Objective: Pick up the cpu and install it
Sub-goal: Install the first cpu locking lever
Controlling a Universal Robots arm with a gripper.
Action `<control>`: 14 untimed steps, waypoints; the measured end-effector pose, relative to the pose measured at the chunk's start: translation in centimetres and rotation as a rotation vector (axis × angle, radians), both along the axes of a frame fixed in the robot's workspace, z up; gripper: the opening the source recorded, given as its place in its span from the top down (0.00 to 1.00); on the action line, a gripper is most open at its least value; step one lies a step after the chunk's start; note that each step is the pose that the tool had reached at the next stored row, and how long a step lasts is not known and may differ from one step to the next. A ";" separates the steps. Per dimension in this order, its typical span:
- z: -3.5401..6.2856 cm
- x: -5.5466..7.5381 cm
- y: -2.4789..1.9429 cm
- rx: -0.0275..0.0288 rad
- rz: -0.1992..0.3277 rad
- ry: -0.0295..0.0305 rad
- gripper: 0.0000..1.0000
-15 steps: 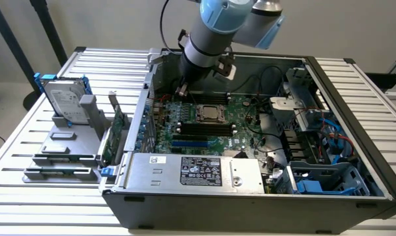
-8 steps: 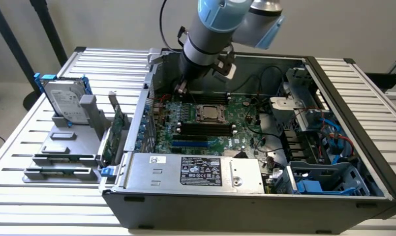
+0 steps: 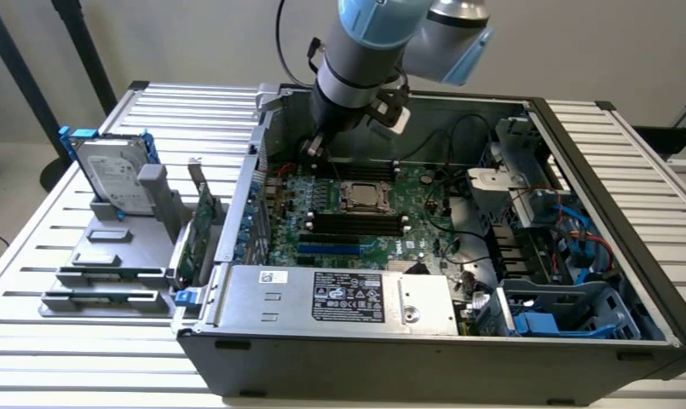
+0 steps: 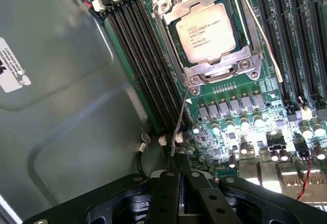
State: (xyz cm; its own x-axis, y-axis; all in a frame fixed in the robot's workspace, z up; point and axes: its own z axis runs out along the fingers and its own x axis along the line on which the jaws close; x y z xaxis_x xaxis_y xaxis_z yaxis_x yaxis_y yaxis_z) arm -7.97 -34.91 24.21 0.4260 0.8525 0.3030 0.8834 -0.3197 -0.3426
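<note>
The slatted metal counter point(image 3: 36, 341) carried an open computer case point(image 3: 434, 366) lying on its side. The robot arm point(image 3: 366, 51) reached down into the case near its back wall. A silver power supply point(image 3: 343, 298) with a dark label filled the near edge of the case, and behind it lay the green motherboard point(image 3: 423, 230). On the exterior view's left, outside the case, a grey stand point(image 3: 104, 256) held a hard drive point(image 3: 113, 175) with blue brackets upright, and a long green circuit card point(image 3: 204, 221) stood on edge just beside the case wall. The black tool point(image 4: 180, 183) hung low over the motherboard beside the rows of dark memory slots point(image 4: 148, 65), its fingers pressed together. The cpu point(image 4: 207, 32) sat flat in the socket at the middle of the motherboard, silver top up, framed by the metal retention bracket point(image 4: 214, 70). A thin wire lever point(image 4: 181, 119) ran from the bracket's corner toward the tool, its free end just ahead of the fingertips; whether they touched could not be told.
</note>
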 end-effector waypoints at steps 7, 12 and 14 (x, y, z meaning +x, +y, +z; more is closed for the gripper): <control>0.13 0.0 0.00 0.0000 -0.029 -0.0110 0.89; 0.20 0.0 0.00 0.0002 -0.039 -0.0287 0.89; 0.23 0.1 0.00 0.0002 -0.042 -0.0366 0.89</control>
State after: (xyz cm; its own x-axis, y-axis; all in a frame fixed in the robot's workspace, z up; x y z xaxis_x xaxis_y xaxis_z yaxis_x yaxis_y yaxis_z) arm -7.87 -34.91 24.44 0.4497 0.8342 0.3192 0.8813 -0.3563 -0.3104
